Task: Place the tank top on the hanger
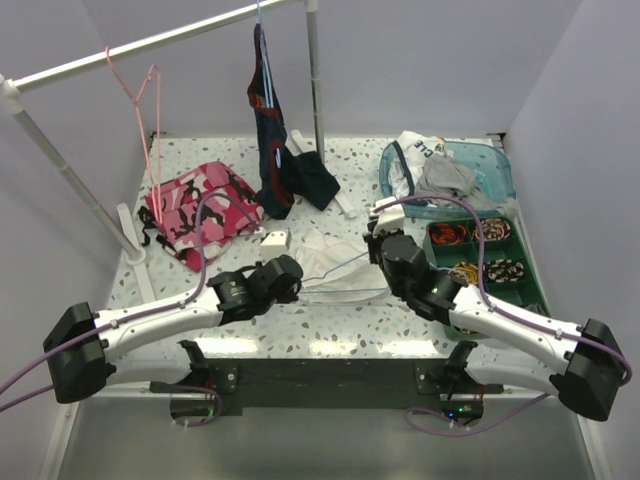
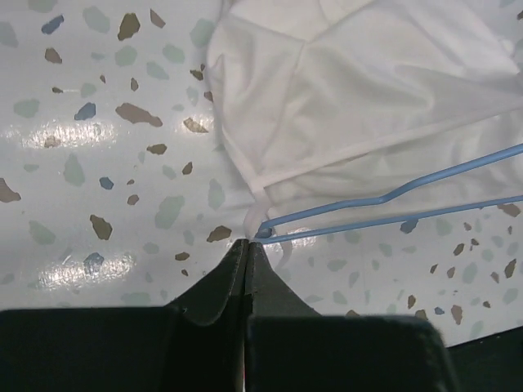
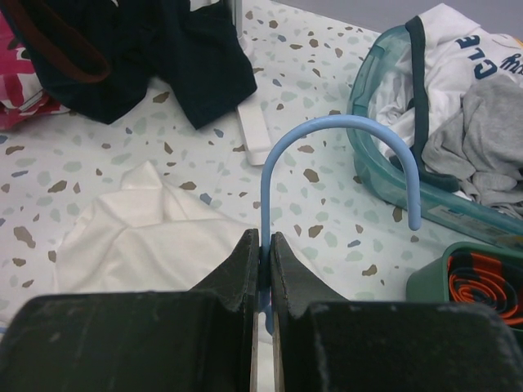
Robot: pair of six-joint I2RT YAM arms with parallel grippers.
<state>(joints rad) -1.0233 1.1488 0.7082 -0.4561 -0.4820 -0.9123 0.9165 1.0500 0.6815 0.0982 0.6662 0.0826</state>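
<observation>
Teal tub (image 1: 497, 170) holds clothes (image 1: 445, 178) (white, grey), green tray (image 3: 425, 282) coils (image 3: 482, 287); hanger (image 3: 335, 120) gripped

**Two arms meet at the white top**

From above we see the tank top (image 1: 325, 250) crumpled mid-table, with the hanger (image 1: 335, 268) lying across it. Our left gripper (image 1: 296, 278) reaches its left edge, and our right gripper (image 1: 377, 240) sits at the hanger's right end. A pink camouflage garment (image 1: 200, 210) lies further left. A navy garment (image 1: 272, 130) hangs from the rail (image 1: 150, 42).
</observation>
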